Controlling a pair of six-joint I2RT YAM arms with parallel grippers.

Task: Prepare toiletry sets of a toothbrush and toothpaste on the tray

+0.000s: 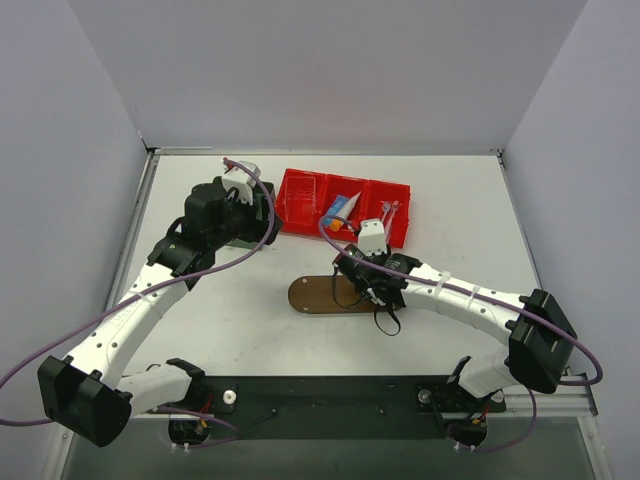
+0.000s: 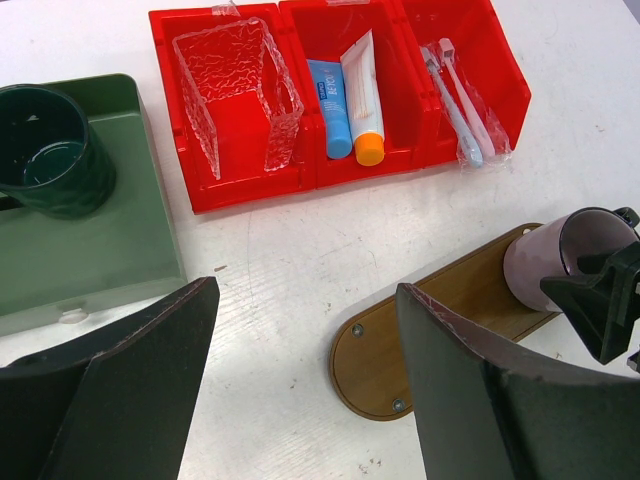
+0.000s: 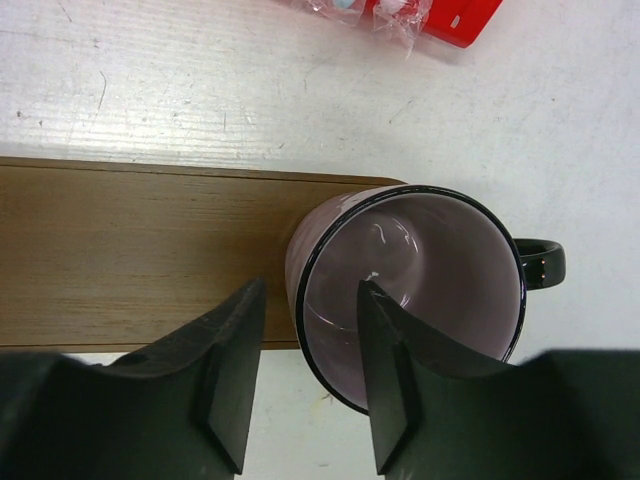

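The translucent pink mug [image 3: 430,270] stands upright on the right end of the oval brown tray [image 3: 130,250]. My right gripper [image 3: 308,330] straddles its near rim, one finger inside and one outside, with a gap to the wall, so it is open. The mug [image 2: 545,260] and tray [image 2: 440,320] also show in the left wrist view. My left gripper [image 2: 305,380] is open and empty above the table. The dark green mug [image 2: 45,150] stands in the green box [image 2: 110,240]. A blue toothpaste tube [image 2: 325,105], a white one [image 2: 362,95] and wrapped toothbrushes [image 2: 455,100] lie in the red bin [image 2: 240,185].
A clear textured plastic holder [image 2: 235,90] lies in the red bin's left compartment. From above, the red bin [image 1: 300,195] is at the back centre, the tray [image 1: 315,295] mid-table, and the left arm covers the green box. Grey walls surround the table.
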